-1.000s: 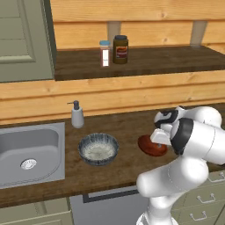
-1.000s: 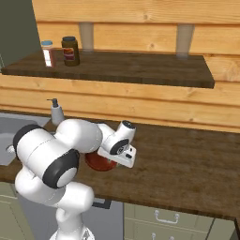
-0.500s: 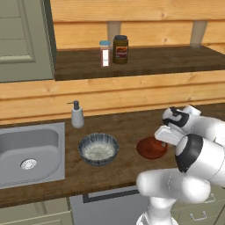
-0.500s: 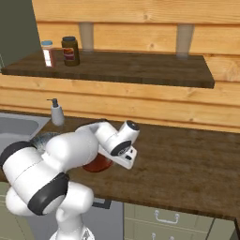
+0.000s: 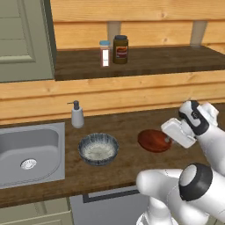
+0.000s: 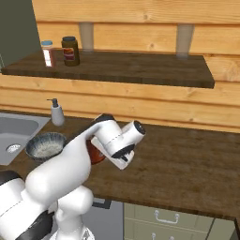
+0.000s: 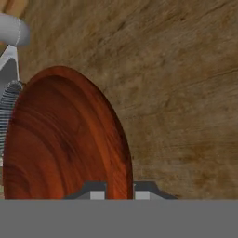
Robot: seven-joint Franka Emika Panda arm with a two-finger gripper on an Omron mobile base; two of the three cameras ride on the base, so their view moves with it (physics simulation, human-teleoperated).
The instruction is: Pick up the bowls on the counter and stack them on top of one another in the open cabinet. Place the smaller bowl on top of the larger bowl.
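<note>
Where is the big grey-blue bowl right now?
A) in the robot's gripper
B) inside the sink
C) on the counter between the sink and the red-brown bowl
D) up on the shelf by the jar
C: the larger bowl sits on the counter, with the sink on one side and the smaller bowl on the other.

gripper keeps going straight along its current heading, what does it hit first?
Most likely the dark wood-grain counter under the shallow glossy red-brown bowl, which is held between the gripper's fingertips. Depth is unclear.
</note>
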